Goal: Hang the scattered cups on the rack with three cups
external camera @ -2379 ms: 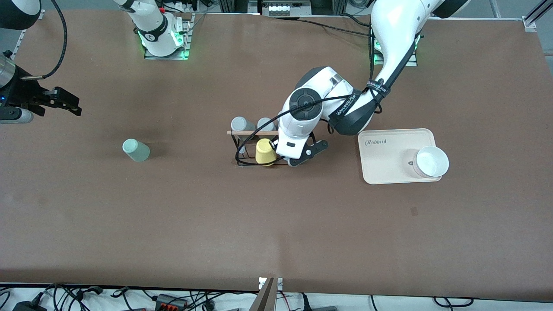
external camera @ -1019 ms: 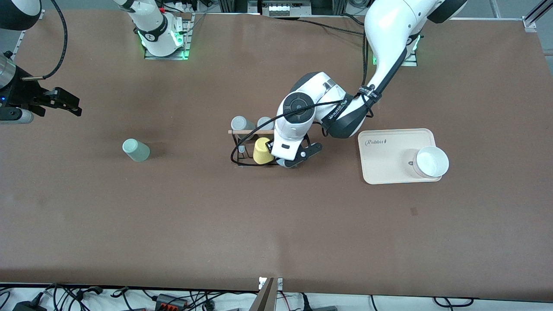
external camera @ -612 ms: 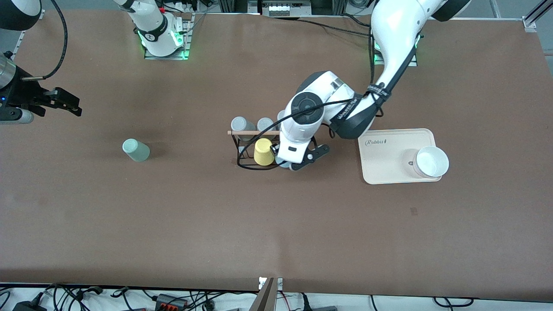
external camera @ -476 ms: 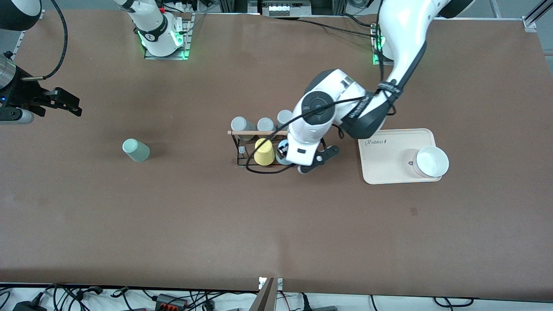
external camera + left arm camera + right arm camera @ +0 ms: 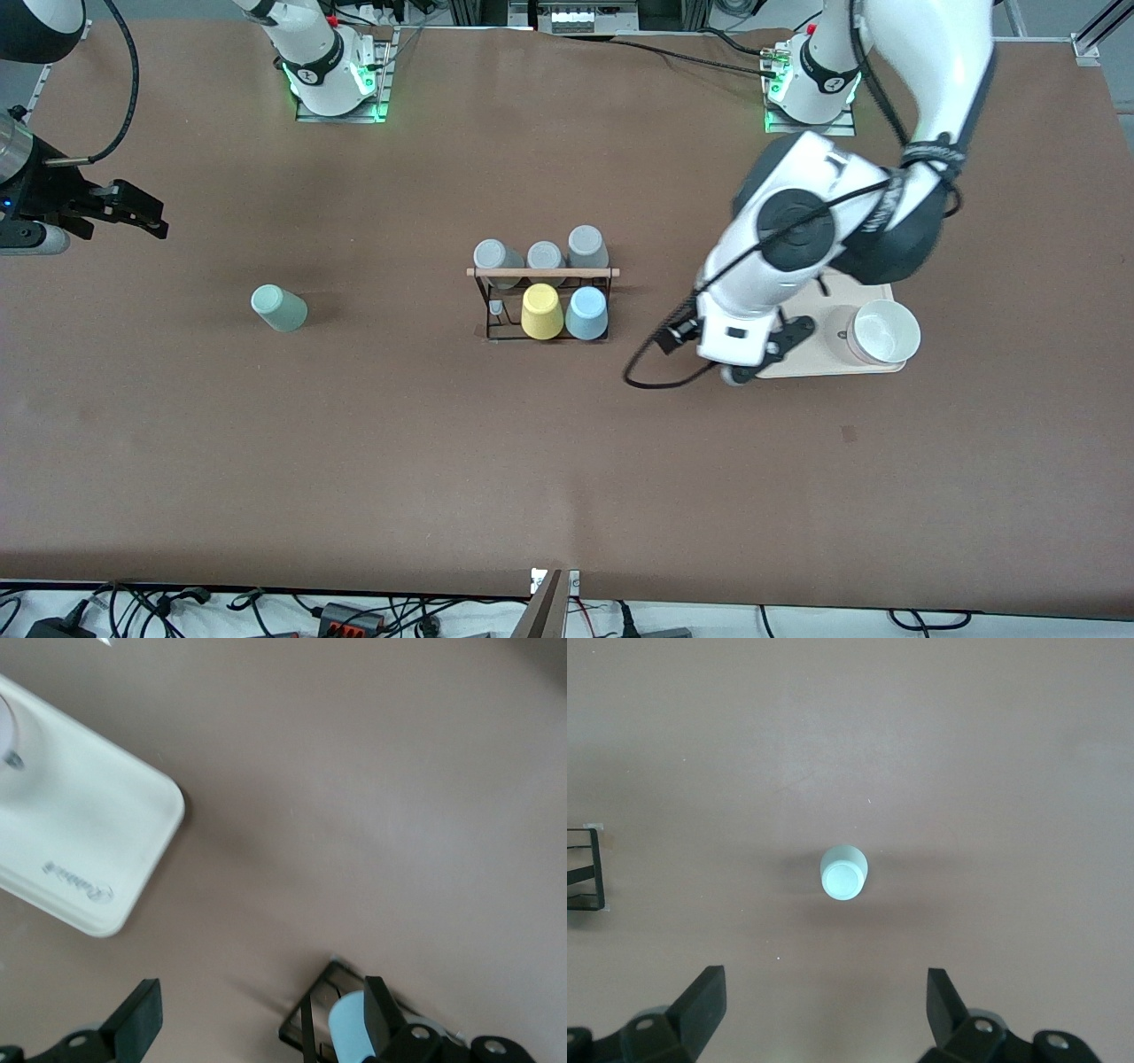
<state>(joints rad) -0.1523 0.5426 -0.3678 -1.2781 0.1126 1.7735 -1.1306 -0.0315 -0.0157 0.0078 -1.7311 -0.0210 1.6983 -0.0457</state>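
The left claw (image 5: 252, 1036) is up in the air with its two black fingers (image 5: 137, 1028) spread wide and nothing between them. It hangs over the brown tabletop (image 5: 567, 461), by the edge of a flat cream plastic tray (image 5: 802, 354) with a white bowl (image 5: 883, 332) on it.

Out from there, toward the middle of the tabletop, stands the small black wire rack with a light wooden rod across its top (image 5: 542, 272). A light blue plastic cup (image 5: 586, 313) sits upside down on the rack, in the row nearer the front camera. A yellow plastic cup (image 5: 541, 311) sits just beside it, on the side toward the right arm's end. At the end of that row a short peg (image 5: 496, 307) has no cup on it. Three grey cups (image 5: 540, 254) sit in the row farther from the front camera.

The right claw (image 5: 824, 1023) waits up in the air at its own end of the tabletop. Its fingers are spread wide too and hold nothing. It hangs near the pale mint-green plastic cup (image 5: 842, 873). That cup stands upside down on the bare tabletop, well apart from the rack, toward the right arm's end.
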